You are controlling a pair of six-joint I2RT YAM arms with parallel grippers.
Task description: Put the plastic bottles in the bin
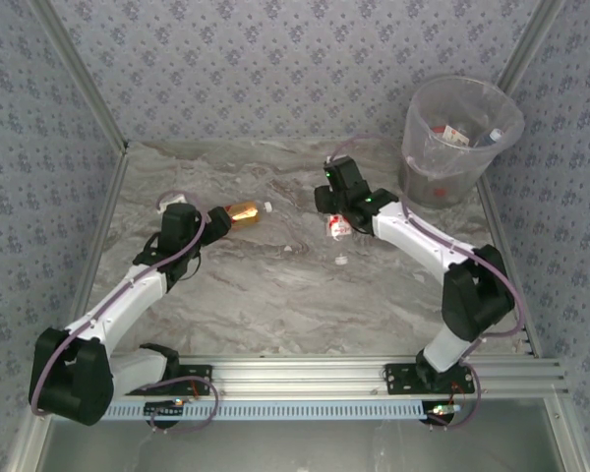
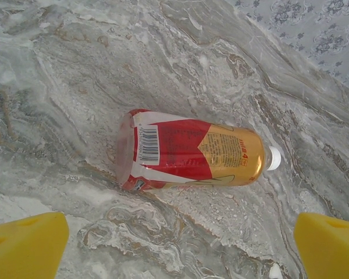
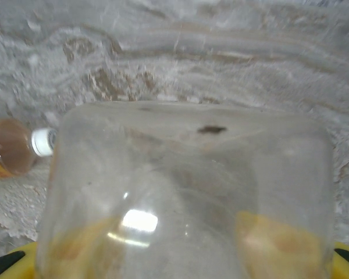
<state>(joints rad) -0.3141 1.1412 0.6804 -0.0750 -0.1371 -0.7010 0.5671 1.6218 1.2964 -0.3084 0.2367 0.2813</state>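
One loose on the counter (image 1: pixel 275 285): amber bottle (image 2: pixel 192 150) lies on its side ahead of the wide-open left claw (image 2: pixel 177 247); clear bottle (image 3: pixel 186 192) sits between the right claw (image 3: pixel 177 247) fingers, lifted; bin (image 1: pixel 428 162) far right

One bin (image 1: pixel 442 182); two bottles outside it, amber bottle on the table (image 1: pixel 275 285) and clear bottle (image 1: pixel 338 229) in the right claw (more binned, count unclear)

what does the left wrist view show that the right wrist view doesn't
Left wrist, not right: the amber bottle whole, on its side, with its red label and barcode, and the left hand with fingers wide apart. Right wrist, not left: a clear bottle close up between the fingers of the right hand. Both: the amber bottle's neck and white cap, on the marble table.
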